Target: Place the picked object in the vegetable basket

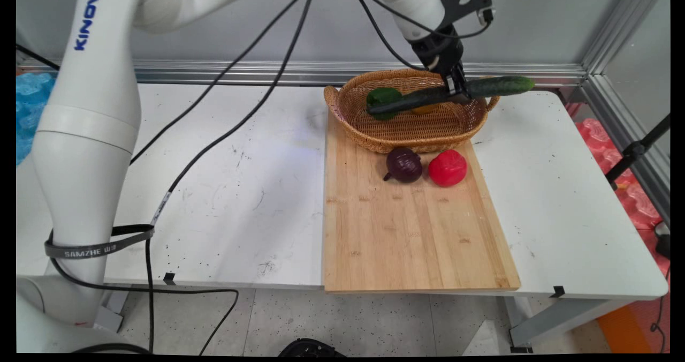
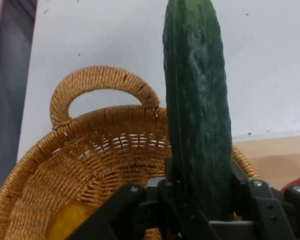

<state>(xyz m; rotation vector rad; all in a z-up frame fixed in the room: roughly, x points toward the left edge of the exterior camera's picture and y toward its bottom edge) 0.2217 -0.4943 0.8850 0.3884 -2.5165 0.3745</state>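
My gripper (image 1: 456, 86) is shut on a long dark green cucumber (image 1: 449, 93), held level above the wicker basket (image 1: 406, 134). The cucumber's right end sticks out past the basket's right handle. In the hand view the cucumber (image 2: 197, 110) rises between the fingers (image 2: 242, 187), over the basket's rim and handle (image 2: 102, 80). Inside the basket lie a green pepper (image 1: 382, 98) and a yellow-orange item (image 2: 70, 220), mostly hidden. A purple onion (image 1: 403, 164) and a red tomato (image 1: 447, 167) rest on the wooden cutting board (image 1: 412, 228), just in front of the basket.
The board lies on the white table (image 1: 214, 190), reaching to its front edge. Black cables (image 1: 235, 126) hang from the arm across the table's left half. An aluminium rail (image 1: 241, 73) runs along the back wall. Pink and blue items sit beyond the table's sides.
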